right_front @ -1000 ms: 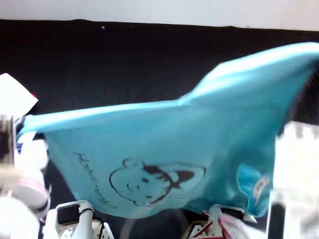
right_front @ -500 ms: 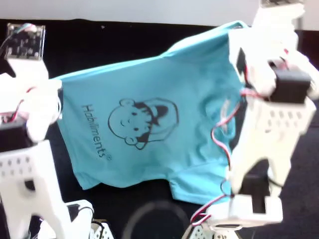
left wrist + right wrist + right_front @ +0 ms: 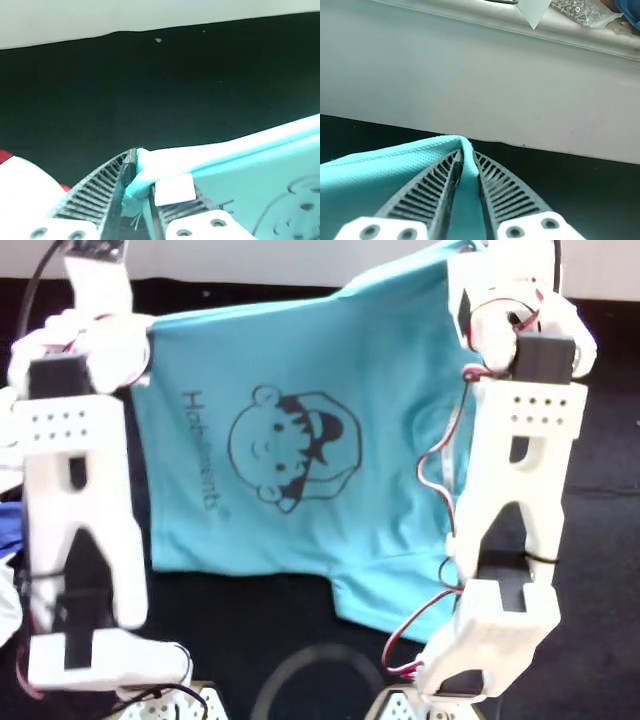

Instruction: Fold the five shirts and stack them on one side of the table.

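Holding a turquoise shirt [image 3: 390, 370] spread between left gripper [image 3: 136, 155] and right gripper [image 3: 465, 150], both clenched on its upper edge, with a printed cartoon face [image 3: 290, 445] and lettering [image 3: 200, 455] below them.

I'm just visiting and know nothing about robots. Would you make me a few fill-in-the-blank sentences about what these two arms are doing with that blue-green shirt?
The turquoise fabric shirt with a cartoon face print is gripped by ____ arms at once.
The left end effector is (open/shut) ____ on the shirt's edge.
The right end effector is clamped on the same ____.
The flat table surface around the shirt is coloured ____.

Missing words: two; shut; shirt; black.
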You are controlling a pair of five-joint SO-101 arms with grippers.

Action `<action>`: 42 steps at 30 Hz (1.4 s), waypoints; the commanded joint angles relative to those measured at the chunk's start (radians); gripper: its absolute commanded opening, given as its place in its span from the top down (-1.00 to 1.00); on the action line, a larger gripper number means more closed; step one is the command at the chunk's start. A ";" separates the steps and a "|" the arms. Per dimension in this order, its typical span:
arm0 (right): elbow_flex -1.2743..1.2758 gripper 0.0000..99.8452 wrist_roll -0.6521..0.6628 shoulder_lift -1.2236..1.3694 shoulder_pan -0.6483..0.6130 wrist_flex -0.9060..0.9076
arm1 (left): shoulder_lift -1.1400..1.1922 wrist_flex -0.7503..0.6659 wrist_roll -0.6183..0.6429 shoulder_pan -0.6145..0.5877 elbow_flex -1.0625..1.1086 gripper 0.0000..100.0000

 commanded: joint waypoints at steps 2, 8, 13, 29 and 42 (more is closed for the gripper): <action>0.010 0.99 0.011 0.027 0.010 -0.059 | 0.150 0.023 -0.008 0.013 -0.153 0.98; 0.012 0.99 0.006 0.131 0.002 0.031 | 0.280 0.023 -0.008 0.001 -0.163 0.98; 0.002 0.99 0.009 0.170 0.004 0.231 | 0.292 0.066 -0.008 -0.001 -0.166 0.98; 0.001 0.99 0.011 0.168 0.008 0.593 | 0.303 0.354 -0.072 -0.008 -0.162 0.98; 0.033 0.99 0.005 0.366 0.004 0.031 | 0.398 -0.058 -0.081 -0.002 -0.096 0.98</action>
